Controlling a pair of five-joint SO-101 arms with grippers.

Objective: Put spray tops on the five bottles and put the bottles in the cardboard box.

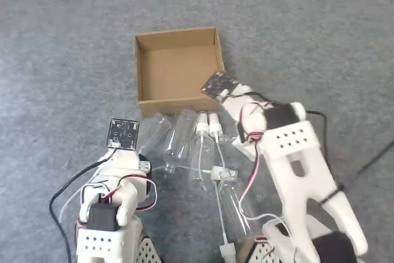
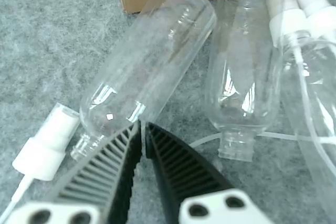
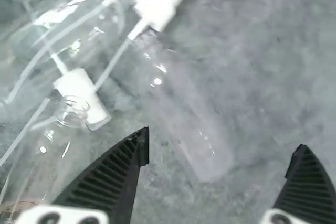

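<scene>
Several clear bottles lie in a cluster in front of the open cardboard box (image 1: 175, 69). My left gripper (image 2: 142, 127) is shut and empty, its tips at the neck end of an uncapped bottle (image 2: 147, 66). A loose white spray top (image 2: 47, 145) lies beside that bottle's neck. A second uncapped bottle (image 2: 244, 77) lies alongside. My right gripper (image 3: 220, 150) is open above an uncapped bottle (image 3: 181, 121), which lies between the fingers without touching them. Another spray top (image 3: 79, 95) sits at a bottle neck nearby.
The left arm (image 1: 117, 201) and right arm (image 1: 289, 146) stand at the near edge. Another bottle (image 1: 234, 204) lies between them, and a loose spray top (image 1: 228, 252) with its tube lies near the front. Grey carpet (image 1: 61, 60) surrounds the box.
</scene>
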